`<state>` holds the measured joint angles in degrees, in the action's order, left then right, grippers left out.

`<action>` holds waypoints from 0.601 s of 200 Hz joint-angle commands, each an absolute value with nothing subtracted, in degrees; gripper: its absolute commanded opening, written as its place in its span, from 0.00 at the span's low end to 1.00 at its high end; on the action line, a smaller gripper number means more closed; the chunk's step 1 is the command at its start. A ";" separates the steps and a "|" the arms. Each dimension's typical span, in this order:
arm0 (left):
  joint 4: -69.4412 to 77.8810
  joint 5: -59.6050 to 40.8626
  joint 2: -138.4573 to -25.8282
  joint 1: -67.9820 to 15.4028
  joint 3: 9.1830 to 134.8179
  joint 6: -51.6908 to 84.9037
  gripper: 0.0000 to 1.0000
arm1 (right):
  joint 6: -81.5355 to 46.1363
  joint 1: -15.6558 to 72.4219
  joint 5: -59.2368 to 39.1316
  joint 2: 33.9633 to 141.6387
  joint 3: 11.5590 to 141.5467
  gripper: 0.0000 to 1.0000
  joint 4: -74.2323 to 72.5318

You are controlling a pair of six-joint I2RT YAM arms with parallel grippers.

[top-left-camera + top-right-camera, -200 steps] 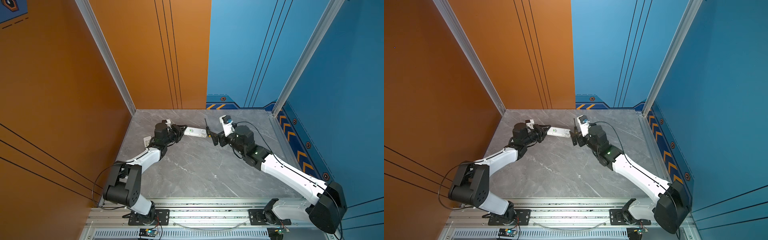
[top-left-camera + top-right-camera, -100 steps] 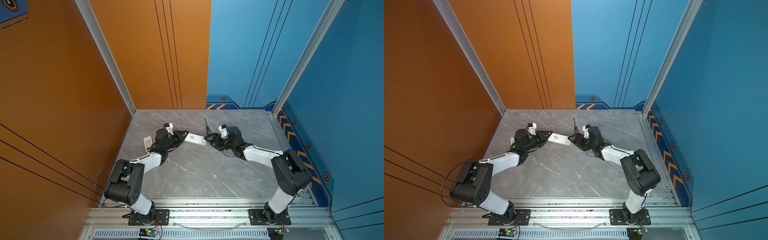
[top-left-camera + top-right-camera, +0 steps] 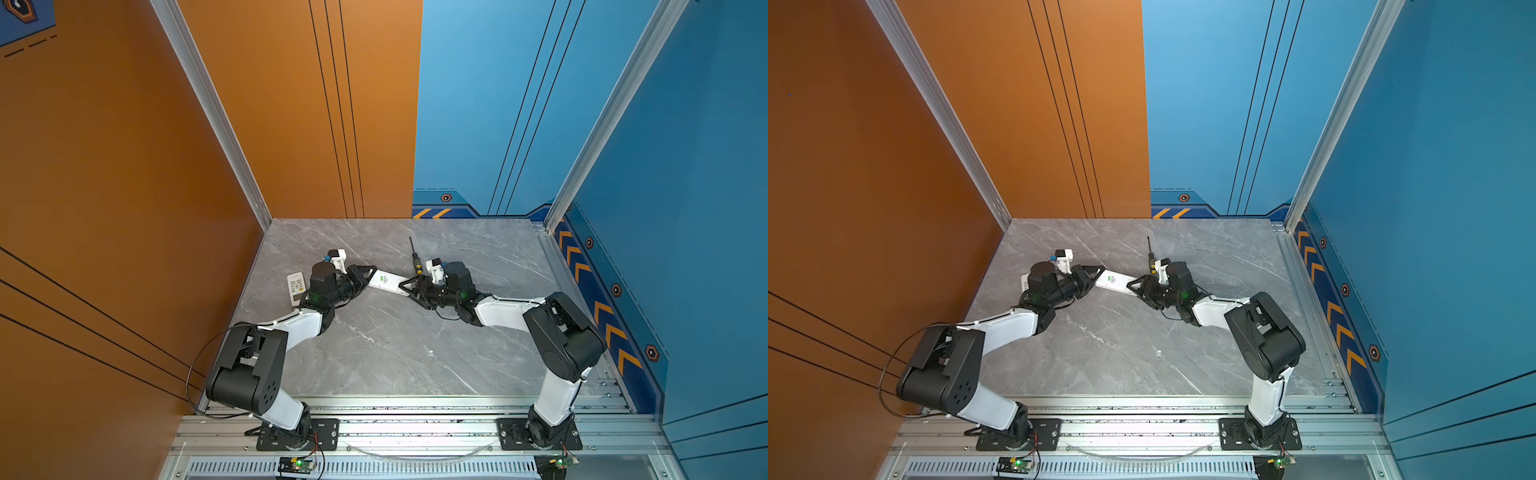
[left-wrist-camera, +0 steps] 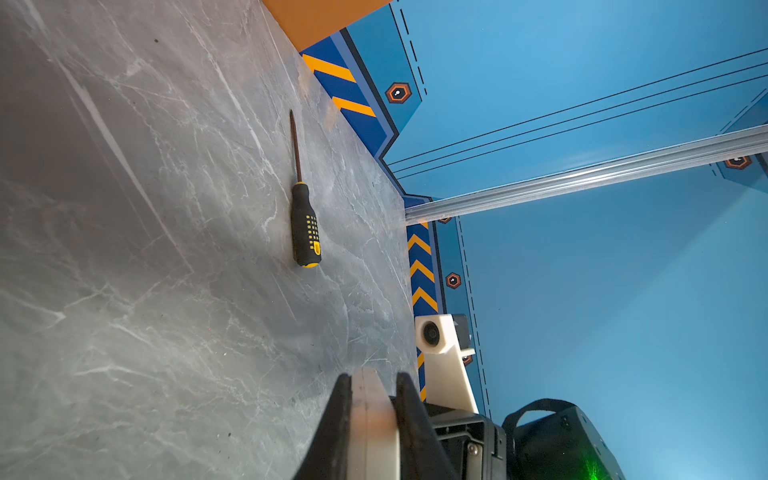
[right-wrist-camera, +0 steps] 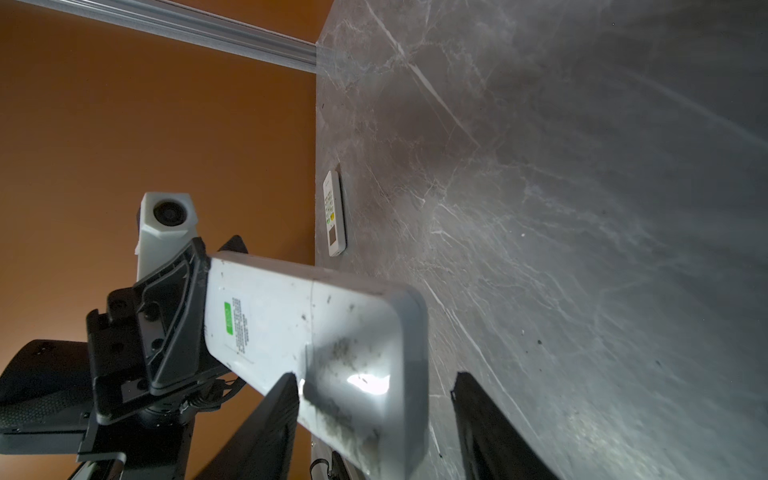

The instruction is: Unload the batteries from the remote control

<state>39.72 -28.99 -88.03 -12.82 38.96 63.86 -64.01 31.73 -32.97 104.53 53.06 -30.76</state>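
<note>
hardly begun: gripping one end of the white rectangular plastic remote control point(image 5: 291, 324) in the clenched left fingers point(image 4: 336, 424), straddling its other end with right fingers point(image 5: 266, 428) spread, not clamped; batteries unseen, likely all inside behind the closed white back cover point(image 5: 365, 332)

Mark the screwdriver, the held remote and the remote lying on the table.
screwdriver point(image 4: 305, 226): left wrist view, on the black-and-yellow handle.
held remote point(image 5: 291, 324): right wrist view, on its white back.
lying remote point(image 5: 333, 212): right wrist view, on its button face.
</note>
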 commanded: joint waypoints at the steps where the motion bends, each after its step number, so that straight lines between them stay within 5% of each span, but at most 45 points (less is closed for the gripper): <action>1: 42.89 -30.15 -86.57 -13.25 38.41 63.18 0.00 | -63.43 31.95 -32.68 105.30 53.06 0.53 -32.22; 63: 43.92 -31.16 -88.05 -13.23 39.50 63.67 0.00 | -63.45 31.90 -32.56 105.86 50.89 0.37 -34.03; 99: 43.92 -31.22 -88.04 -13.01 39.69 63.71 0.00 | -63.54 31.82 -33.48 106.97 50.76 0.19 -34.19; 120: 43.92 -31.88 -88.32 -13.03 40.12 63.79 0.00 | -63.19 31.82 -33.44 107.02 50.60 0.20 -34.16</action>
